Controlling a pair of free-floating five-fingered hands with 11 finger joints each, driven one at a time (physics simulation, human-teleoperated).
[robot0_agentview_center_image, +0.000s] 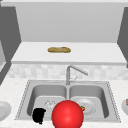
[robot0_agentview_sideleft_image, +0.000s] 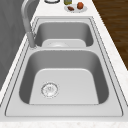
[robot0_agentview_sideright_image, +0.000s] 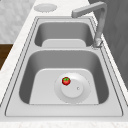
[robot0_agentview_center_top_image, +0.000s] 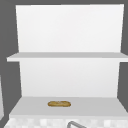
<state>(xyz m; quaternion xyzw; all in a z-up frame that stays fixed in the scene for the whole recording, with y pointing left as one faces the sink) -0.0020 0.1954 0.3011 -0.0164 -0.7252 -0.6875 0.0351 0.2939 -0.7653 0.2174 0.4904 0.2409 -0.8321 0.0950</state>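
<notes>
Left hand (robot0_agentview_center_image: 39, 115) hovers at the sink's (robot0_agentview_center_image: 25, 96) front rim, grip state I can't tell. Red ball (robot0_agentview_center_image: 67, 114) just at its 3 o'clock, apart. Approach stage, I reckon; contact needs a rightward reach.

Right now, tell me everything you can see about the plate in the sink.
The plate is round, pale grey-white and smooth, with a raised centre disc inside a broad rim. It lies flat on the floor of the right basin, as the front view has it, and takes up much of that floor. A small red tomato with a green top rests on it toward one edge. In the front view the plate is partly hidden by a large red ball.
</notes>
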